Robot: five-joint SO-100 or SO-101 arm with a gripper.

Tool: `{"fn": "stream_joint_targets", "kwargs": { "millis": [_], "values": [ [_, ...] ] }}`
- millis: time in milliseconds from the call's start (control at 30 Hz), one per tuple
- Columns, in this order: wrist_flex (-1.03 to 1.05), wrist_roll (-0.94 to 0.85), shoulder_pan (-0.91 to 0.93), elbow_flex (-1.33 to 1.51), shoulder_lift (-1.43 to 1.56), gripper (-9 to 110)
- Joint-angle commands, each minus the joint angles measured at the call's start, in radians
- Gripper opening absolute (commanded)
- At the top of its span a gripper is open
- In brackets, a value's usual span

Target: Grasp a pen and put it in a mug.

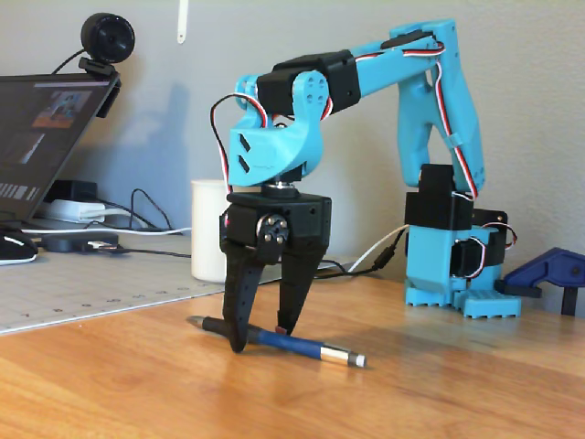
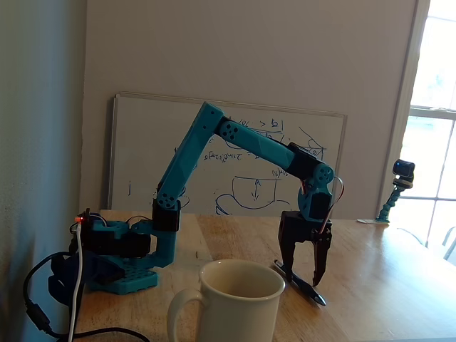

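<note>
Cream mug (image 2: 231,299) well clear of the gripper (image 1: 263,337), nothing between them (laptop (image 1: 46,128) and webcam (image 1: 107,41) way off behind). Arm (image 1: 402,55) arched over, pointing straight down, fingers spread, straddling the blue pen (image 1: 292,344) flat on the wooden table (image 1: 439,384).

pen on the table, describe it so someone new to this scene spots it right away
Follow the blue arm down to its black hand on the wooden table. Between the open fingers lies the pen: slim, dark blue, silver-tipped, the only thing lying flat there.
</note>
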Motion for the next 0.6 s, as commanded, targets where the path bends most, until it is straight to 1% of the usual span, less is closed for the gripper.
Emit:
{"fn": "stream_joint_targets", "kwargs": {
  "millis": [0,267,367,567],
  "values": [
    [0.005,-0.012,-0.02,-0.071,0.008,18],
    [-0.009,-0.012,-0.041,-0.077,0.006,4],
    [-0.009,-0.012,-0.041,-0.077,0.006,1],
    [-0.009,-0.012,-0.041,-0.071,0.02,1]
  ]
}}
